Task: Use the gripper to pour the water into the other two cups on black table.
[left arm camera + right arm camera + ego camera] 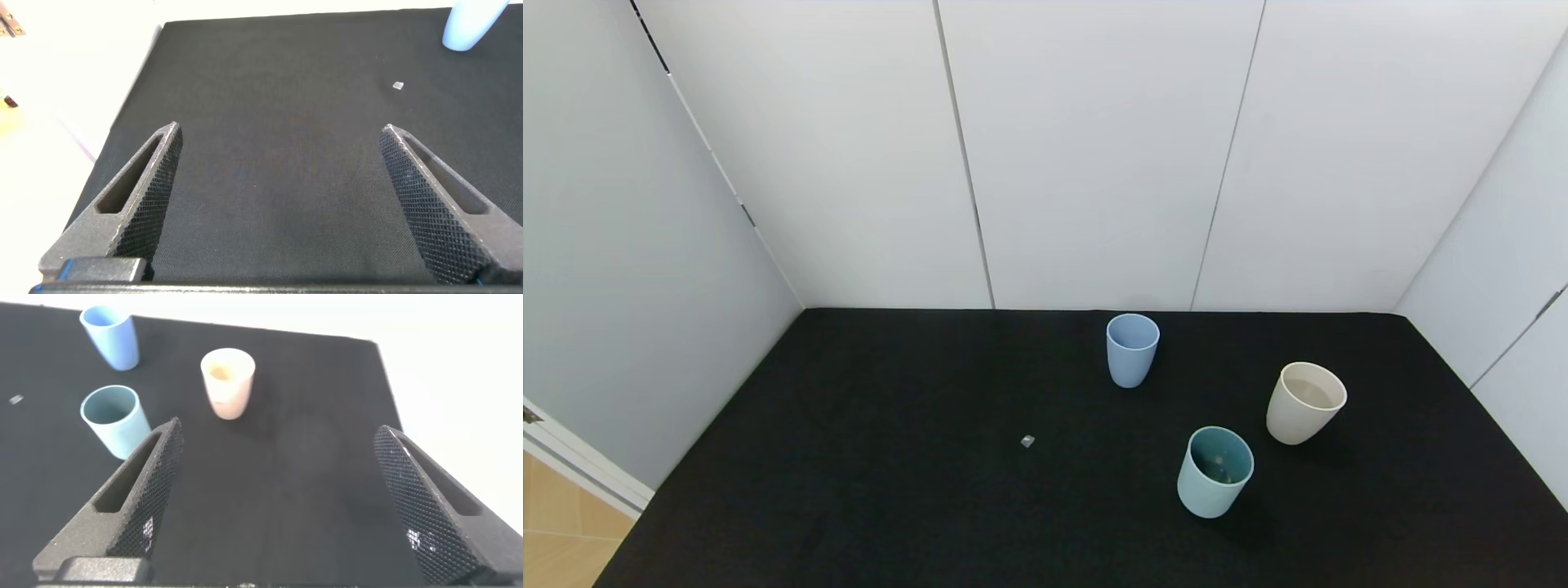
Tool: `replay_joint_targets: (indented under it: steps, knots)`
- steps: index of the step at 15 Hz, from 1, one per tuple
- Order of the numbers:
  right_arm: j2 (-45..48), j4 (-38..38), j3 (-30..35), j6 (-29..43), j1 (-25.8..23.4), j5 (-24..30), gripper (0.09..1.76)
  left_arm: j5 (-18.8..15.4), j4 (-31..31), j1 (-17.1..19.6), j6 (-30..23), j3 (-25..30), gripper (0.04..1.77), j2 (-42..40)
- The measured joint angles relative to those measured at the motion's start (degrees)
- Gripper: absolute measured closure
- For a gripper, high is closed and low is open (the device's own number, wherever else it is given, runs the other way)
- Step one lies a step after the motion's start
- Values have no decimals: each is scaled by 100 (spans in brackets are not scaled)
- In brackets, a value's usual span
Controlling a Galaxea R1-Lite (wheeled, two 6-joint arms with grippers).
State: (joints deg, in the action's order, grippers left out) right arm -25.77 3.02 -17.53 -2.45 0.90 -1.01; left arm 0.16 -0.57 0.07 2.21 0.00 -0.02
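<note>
**Black worktop, three cups upright, both hands empty**

Black cloth worktop [890,490] carries all three cups toward its right half. Periwinkle cup [1132,349] stands nearest the back edge. Cream cup [1304,403] sits closer to the right edge, mint-teal cup [1214,471] nearer the front edge, just beside the cream one. Can't make out water in any of them. Small grey speck [1027,441] lies mid-worktop. My right fingers [278,498] are spread wide, gripping nothing, over the front-right area. My left fingers [282,204] are also apart, empty, over the left side.
</note>
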Motion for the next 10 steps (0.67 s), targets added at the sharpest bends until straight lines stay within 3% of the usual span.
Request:
replay_joint_targets:
  steps: [3,10]
  knots:
    - [852,-221,304,0,-211,57,15,0,-2,0,-1,0,9,0]
    - [2376,-978,692,30,-150,-52,15,0,0,0,0,0,9,0]
